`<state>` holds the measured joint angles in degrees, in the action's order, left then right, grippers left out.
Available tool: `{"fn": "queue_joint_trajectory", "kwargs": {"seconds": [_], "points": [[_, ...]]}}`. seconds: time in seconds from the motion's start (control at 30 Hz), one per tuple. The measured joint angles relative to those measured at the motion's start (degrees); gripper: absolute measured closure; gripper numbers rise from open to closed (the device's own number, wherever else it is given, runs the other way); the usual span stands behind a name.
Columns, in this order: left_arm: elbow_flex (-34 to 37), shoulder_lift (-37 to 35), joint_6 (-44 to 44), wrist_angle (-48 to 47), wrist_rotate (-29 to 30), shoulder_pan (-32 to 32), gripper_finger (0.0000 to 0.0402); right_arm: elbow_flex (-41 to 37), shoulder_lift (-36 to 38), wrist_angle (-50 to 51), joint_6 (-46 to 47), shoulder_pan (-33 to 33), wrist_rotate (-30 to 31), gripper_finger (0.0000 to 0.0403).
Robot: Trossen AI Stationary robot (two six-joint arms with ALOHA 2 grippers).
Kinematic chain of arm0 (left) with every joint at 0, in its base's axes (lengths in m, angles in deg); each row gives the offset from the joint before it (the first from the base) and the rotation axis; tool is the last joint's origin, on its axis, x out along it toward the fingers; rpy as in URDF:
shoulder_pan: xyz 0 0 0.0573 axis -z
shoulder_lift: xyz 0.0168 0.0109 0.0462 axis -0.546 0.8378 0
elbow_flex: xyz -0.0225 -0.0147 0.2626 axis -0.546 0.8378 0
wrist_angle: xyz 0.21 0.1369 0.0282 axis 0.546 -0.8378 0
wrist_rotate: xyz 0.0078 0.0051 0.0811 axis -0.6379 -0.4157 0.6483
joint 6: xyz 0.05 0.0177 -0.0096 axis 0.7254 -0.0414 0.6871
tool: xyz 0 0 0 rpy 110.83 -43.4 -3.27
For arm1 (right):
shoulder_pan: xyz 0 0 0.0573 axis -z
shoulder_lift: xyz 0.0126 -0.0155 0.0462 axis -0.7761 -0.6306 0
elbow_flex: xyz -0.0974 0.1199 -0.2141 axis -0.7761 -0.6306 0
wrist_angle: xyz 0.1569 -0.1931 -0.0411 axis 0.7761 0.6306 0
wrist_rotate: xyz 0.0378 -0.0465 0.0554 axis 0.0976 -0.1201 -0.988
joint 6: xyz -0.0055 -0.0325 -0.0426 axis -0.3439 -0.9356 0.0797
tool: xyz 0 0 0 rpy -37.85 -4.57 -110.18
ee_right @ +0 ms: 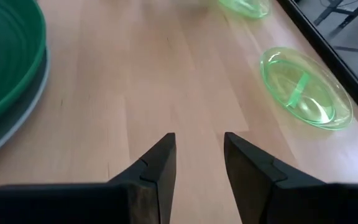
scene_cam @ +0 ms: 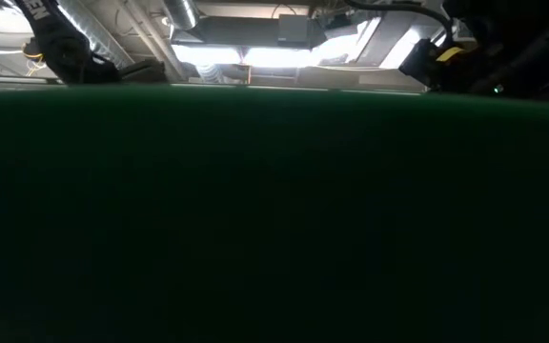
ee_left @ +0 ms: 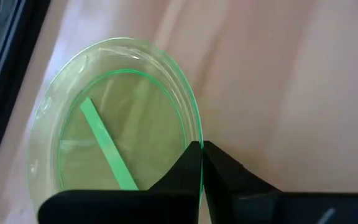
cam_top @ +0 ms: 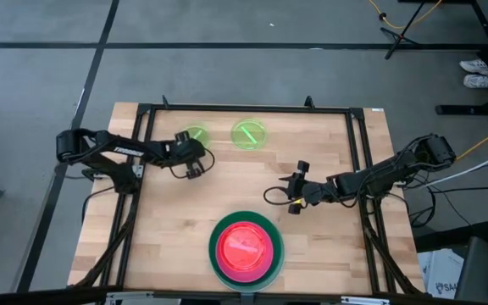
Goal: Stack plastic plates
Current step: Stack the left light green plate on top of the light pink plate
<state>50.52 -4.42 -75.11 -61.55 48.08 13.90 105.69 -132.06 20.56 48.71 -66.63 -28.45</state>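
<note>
1. Pinching the rim of one lime-green plate (ee_left: 123, 134) at the high view's upper middle, the left gripper (cam_top: 195, 163) has its fingers closed on a thin edge — the plate may slip or tilt on lifting.
2. Its twin, the second lime-green plate (cam_top: 250, 134), sits just beside — a swing could knock it.
3. The stack (cam_top: 246, 248) waits at lower centre; an off-centre drop could slide off.
4. The right gripper (cam_top: 296, 187) hovers narrowly parted, empty, centre-right.

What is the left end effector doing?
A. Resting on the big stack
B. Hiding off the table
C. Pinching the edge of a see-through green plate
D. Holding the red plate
C: in the left wrist view the left end effector has its fingers closed on the rim of a small translucent lime-green plastic plate, far from the stack's dark-green plate.
</note>
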Motion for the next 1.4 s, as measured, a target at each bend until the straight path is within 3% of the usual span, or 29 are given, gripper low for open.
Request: {"fn": "queue_joint_trajectory", "kwargs": {"seconds": [0.3,0.73,1.0,1.4], "points": [[-4.1,0.0,-0.8,-0.7,3.6,12.7,0.0401,0.0,0.0,-0.4,0.0,0.0,-0.3,0.0276],[-12.7,0.0,-0.5,-0.9,6.6,31.6,0.0401,0.0,0.0,-0.5,-0.2,-0.1,-6.0,0.0276],[-17.3,0.2,-2.2,-0.7,7.7,41.8,0.0401,0.0,0.0,-1.1,0.2,-6.5,-5.2,0.0276],[-30.2,14.3,-4.1,-0.6,8.3,50.7,0.0401,0.0,0.0,-1.4,2.6,-14.0,-2.5,0.0276]]}}
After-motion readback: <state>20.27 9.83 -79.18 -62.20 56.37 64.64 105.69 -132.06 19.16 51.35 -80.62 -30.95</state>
